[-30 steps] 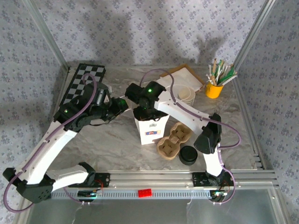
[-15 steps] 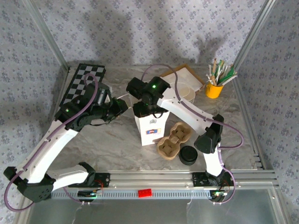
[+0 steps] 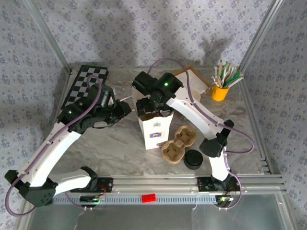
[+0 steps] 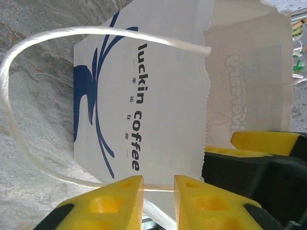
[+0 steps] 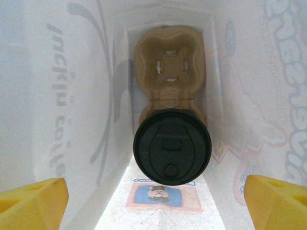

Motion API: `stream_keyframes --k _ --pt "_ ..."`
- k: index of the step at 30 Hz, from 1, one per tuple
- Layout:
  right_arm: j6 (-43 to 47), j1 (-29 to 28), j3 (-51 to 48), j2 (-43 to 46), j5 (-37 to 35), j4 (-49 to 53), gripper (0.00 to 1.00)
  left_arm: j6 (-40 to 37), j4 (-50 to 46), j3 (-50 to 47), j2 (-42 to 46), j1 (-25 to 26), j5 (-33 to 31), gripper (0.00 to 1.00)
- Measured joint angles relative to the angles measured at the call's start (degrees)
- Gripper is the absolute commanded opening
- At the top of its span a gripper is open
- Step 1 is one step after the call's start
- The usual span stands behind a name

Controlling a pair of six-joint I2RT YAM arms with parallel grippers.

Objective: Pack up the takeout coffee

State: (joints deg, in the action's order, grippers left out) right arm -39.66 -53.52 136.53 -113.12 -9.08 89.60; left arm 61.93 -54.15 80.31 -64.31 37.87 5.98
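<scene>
On the grey worktop point(image 3: 110, 143), a white paper bag point(image 3: 156, 132) stands upright at the centre of the top view with its mouth open. On its floor lies a brown pulp cup carrier point(image 5: 170, 57). A black-lidded coffee cup point(image 5: 171, 146) sits in the pocket lower in the right wrist frame. The right fingers point(image 5: 33, 201) hang spread wide above the mouth, grasping nothing. The left fingers point(image 4: 117, 191), nearly together, pinch the bag's white cord handle point(image 4: 72, 31).

Lidded cup point(image 5: 171, 146) in a carrier point(image 5: 170, 57), inside the paper bag point(image 3: 156, 129)
A second carrier point(image 3: 178, 143) lies right of the bag on the tabletop point(image 3: 110, 148).
</scene>
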Motion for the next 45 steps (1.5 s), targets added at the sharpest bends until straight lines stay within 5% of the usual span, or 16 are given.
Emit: stream_keyframes --k 18,26,32,45 --pt "1.16 8.02 6.12 7.02 9.29 -1.77 0.68 -4.09 -1.60 5.64 -0.68 -3.85 0.35 0.31" --pt "3.82 16.02 -3.19 19.43 13.90 -10.14 0.67 -9.05 -3.50 10.21 -0.68 -8.76 1.64 0.33" --pt "6.80 24.06 -11.78 26.25 14.34 -14.60 0.68 -13.22 -5.33 13.27 -1.11 -12.13 2.75 0.34" --pt "8.63 51.52 -30.84 35.71 16.92 -20.20 0.71 -23.56 -7.30 20.87 -7.10 -15.41 3.89 0.39"
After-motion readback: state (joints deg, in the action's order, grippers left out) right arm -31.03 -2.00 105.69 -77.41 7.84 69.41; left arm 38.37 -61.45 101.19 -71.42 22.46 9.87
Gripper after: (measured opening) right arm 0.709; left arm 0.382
